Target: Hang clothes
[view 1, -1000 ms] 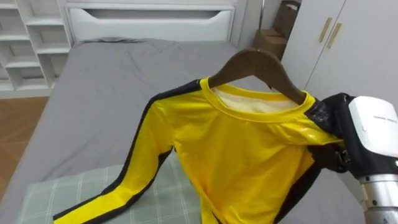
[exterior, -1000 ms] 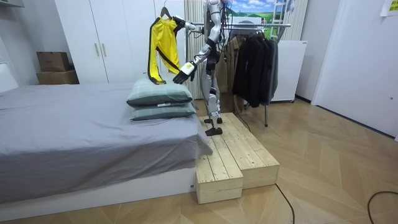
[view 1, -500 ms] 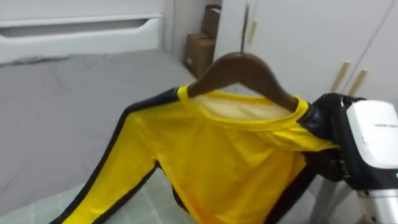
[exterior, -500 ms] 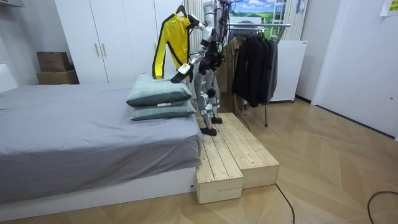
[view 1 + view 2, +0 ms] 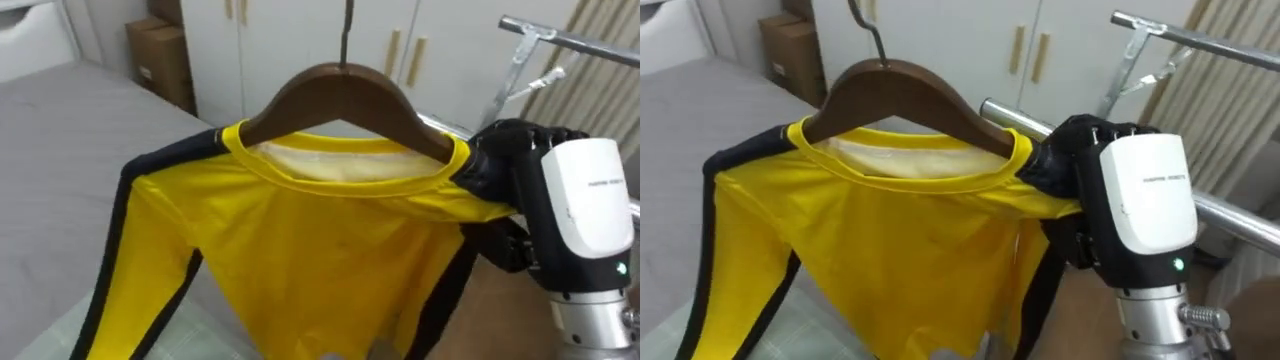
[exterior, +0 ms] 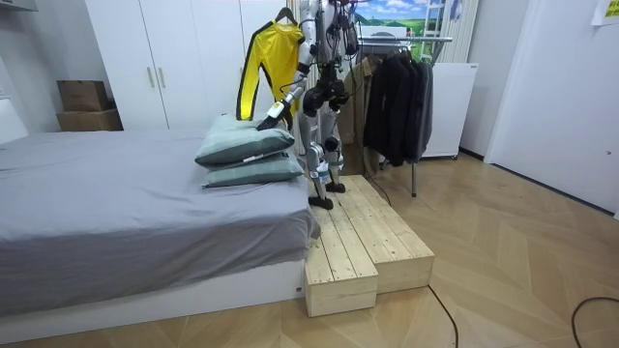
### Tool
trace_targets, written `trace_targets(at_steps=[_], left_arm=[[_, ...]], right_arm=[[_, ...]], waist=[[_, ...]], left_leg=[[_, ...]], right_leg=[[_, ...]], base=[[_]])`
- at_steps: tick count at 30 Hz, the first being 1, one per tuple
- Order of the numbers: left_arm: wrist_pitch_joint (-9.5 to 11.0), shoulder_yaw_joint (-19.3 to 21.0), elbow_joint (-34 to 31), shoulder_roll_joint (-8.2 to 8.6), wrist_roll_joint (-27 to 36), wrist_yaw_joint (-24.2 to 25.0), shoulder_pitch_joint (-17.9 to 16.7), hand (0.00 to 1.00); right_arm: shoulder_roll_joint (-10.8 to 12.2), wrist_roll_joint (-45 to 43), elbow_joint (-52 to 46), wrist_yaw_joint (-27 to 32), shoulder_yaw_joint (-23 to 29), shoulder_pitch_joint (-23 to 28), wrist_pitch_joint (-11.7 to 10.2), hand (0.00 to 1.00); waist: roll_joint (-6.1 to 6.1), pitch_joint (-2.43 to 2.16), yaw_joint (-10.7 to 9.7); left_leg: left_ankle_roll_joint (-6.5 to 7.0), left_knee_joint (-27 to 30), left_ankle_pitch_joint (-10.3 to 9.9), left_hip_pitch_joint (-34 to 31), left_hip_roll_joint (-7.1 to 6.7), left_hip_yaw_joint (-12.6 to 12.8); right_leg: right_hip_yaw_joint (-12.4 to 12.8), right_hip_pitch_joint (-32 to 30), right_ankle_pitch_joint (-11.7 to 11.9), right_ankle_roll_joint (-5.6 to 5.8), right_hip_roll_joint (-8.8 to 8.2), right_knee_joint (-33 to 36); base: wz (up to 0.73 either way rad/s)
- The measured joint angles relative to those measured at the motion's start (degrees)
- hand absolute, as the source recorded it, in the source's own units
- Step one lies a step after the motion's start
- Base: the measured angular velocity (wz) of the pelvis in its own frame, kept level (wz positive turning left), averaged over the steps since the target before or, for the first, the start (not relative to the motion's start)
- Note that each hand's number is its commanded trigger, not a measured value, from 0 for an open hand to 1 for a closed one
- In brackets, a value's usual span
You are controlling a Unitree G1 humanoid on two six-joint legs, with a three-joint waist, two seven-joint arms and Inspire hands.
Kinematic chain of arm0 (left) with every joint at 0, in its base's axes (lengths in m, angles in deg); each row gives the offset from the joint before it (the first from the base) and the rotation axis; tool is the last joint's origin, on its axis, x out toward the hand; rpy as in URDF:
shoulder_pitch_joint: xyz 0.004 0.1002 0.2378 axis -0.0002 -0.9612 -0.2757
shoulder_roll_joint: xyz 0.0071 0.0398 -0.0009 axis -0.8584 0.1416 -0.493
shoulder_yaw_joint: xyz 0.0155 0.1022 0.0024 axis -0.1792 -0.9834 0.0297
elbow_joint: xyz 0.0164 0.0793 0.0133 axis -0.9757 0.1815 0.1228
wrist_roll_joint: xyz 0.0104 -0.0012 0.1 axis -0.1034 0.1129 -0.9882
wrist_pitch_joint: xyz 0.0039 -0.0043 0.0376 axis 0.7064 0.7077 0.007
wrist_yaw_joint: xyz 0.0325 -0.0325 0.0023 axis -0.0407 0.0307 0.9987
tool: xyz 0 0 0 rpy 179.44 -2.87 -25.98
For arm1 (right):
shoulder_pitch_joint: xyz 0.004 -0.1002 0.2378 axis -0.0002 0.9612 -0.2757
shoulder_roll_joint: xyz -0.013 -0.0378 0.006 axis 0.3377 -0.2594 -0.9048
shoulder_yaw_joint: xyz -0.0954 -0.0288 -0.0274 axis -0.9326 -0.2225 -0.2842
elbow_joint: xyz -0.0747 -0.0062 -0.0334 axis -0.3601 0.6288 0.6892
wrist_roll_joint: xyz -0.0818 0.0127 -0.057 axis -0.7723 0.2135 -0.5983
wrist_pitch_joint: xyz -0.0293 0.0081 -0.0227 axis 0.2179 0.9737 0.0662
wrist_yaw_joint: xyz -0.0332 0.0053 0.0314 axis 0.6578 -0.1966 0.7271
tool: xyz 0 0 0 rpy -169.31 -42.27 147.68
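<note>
On the wooden platform [image 6: 356, 242] between the bed [image 6: 116, 203] and the clothes rack [image 6: 406, 41], the robot stands upright, turned toward the white wardrobe [image 5: 300, 45]. We see its right hand [image 5: 1110, 200] raised at chest height and clenched around the shirt [image 5: 910, 240] at the black shoulder, where the cloth lies over one end of the hanger [image 5: 900, 95]. The shirt is yellow with black stripes along the shoulders and sleeves. It sits on the brown wooden hanger with the collar spread across it, and the near sleeve droops down toward the robot's left. The hanger's metal hook points up and runs out of the top of the eye views, so we cannot tell whether it touches anything. To the right of the hand a metal rail [image 5: 1200, 45] of the rack slants across, apart from the hanger.

In the room view the shirt hangs in the air above two stacked green pillows [image 6: 247, 155] at the bed's end. The left hand [image 6: 273, 116] reaches out low toward the top pillow, its fingers stretched out and holding nothing. Dark clothes [image 6: 397, 97] hang on the rack behind the robot. Cardboard boxes [image 5: 160, 60] stand by the wardrobe past the bed.
</note>
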Motion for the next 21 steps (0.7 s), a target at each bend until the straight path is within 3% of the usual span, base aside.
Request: trace_targets(at_steps=[2,4,5,6,7,8,9,10,11,12,14,15,21], left_arm=[[-1.13,0.18,0.11,-0.05,1.58,-0.11,0.03,0.00],[-2.58,0.42,0.52,-0.05,1.66,0.13,0.00,0.00],[-3.16,1.41,1.03,-0.05,1.69,0.43,-0.01,0.00],[-4.55,1.74,1.08,-0.06,1.70,0.52,-0.04,0.00],[-4.98,1.88,1.03,-0.06,1.71,0.45,-0.02,0.00],[-5.44,1.90,0.97,-0.08,1.82,0.10,-0.05,0.00],[-5.78,1.90,0.97,-0.08,2.33,-0.07,-0.08,0.00],[-6.86,2.10,0.97,-0.26,3.12,-0.32,-0.02,0.00],[-7.21,2.60,0.97,0.01,3.95,-0.56,0.05,0.00],[-7.80,3.56,0.97,0.08,3.95,-0.68,0.03,0.00],[-8.84,6.03,0.78,-0.21,3.95,-0.95,0.03,0.00],[-8.96,7.72,0.41,-0.24,3.97,-1.18,0.03,0.00],[-10.50,8.01,-2.60,0.25,4.03,-2.91,0.06,0.00]], right_arm=[[0.02,-0.18,-0.04,0.40,0.11,-0.03,0.14,1.00],[0.38,-0.18,-0.04,0.39,0.11,-0.18,0.20,1.00],[0.85,-0.17,-0.08,0.24,0.08,-0.38,0.21,1.00],[0.85,-0.17,-0.07,0.28,0.08,-0.28,0.46,1.00],[0.80,-0.17,-0.11,0.32,0.03,-0.30,0.47,1.00],[0.85,-0.04,-0.18,0.50,-0.97,-0.80,0.47,1.00],[1.04,-0.01,-0.14,0.50,-1.72,-1.39,0.47,1.00],[1.69,0.04,-0.03,0.22,-3.63,-2.75,0.46,1.00],[1.96,0.36,0.07,0.15,-5.05,-3.77,0.46,1.00],[2.29,0.84,0.52,-0.25,-6.12,-5.03,0.56,1.00],[2.96,2.10,1.31,-1.53,-6.53,-6.10,0.65,1.00],[3.64,2.42,1.38,-2.26,-6.51,-6.09,0.83,1.00],[5.92,2.93,2.86,-5.50,-6.37,-5.91,3.94,1.00]], waist=[[0.16,0.11,-0.66],[0.50,0.07,0.54],[0.94,0.51,2.19],[1.21,0.61,2.46],[1.16,0.50,2.64],[0.98,0.47,3.53],[0.43,0.24,3.79],[-0.15,0.27,3.35],[0.17,0.23,3.20],[0.58,0.26,3.62],[0.84,0.24,3.42],[0.80,0.23,3.19],[0.89,0.29,1.06]], left_leg=[[0.10,-0.22,-0.17,0.02,0.82,3.05],[-0.13,-0.86,-0.55,0.46,1.85,7.02],[-0.58,-1.17,-0.72,1.21,3.02,11.19],[-1.02,-1.77,-0.63,2.35,3.31,13.46],[-1.19,-2.11,-0.59,2.64,3.26,14.30],[-1.83,-1.99,-0.64,3.64,3.21,15.93],[-2.20,-1.55,-0.86,3.88,3.17,16.54],[-2.88,-0.20,-1.07,3.99,3.01,16.47],[-3.44,0.16,-0.96,3.96,2.88,16.33],[-3.73,0.04,-0.72,3.85,3.17,12.97],[-3.96,-0.16,-0.59,3.43,3.81,6.40],[-4.19,-0.19,-0.46,3.24,4.09,4.62],[-5.34,0.50,0.10,2.69,5.08,5.38]], right_leg=[[-4.19,-0.89,1.38,-0.49,-0.61,-0.65],[-7.38,-1.03,3.18,-0.98,-0.60,-2.07],[-16.03,-1.72,1.46,-2.41,-2.42,2.29],[-23.08,-1.32,-3.83,-1.79,-5.26,8.34],[-25.08,-0.99,-6.18,-1.39,-6.91,10.90],[-27.58,-0.16,-8.94,-0.34,-10.32,14.28],[-28.02,0.58,-9.86,0.36,-11.67,14.42],[-27.14,1.54,-10.48,0.99,-11.74,11.93],[-24.89,2.34,-10.33,0.00,-9.98,9.25],[-22.50,2.81,-9.11,-1.08,-7.82,6.69],[-20.28,3.90,-6.89,-2.08,-5.25,2.93],[-19.37,4.23,-5.85,-2.55,-4.27,1.46],[-17.90,3.71,-4.52,-2.87,-2.65,0.85]], base=[[-0.76],[-1.00],[-1.08],[-0.91],[-0.57],[-0.45],[-0.52],[-0.46],[-0.71],[-0.77],[-0.81],[-0.59],[-0.15]])
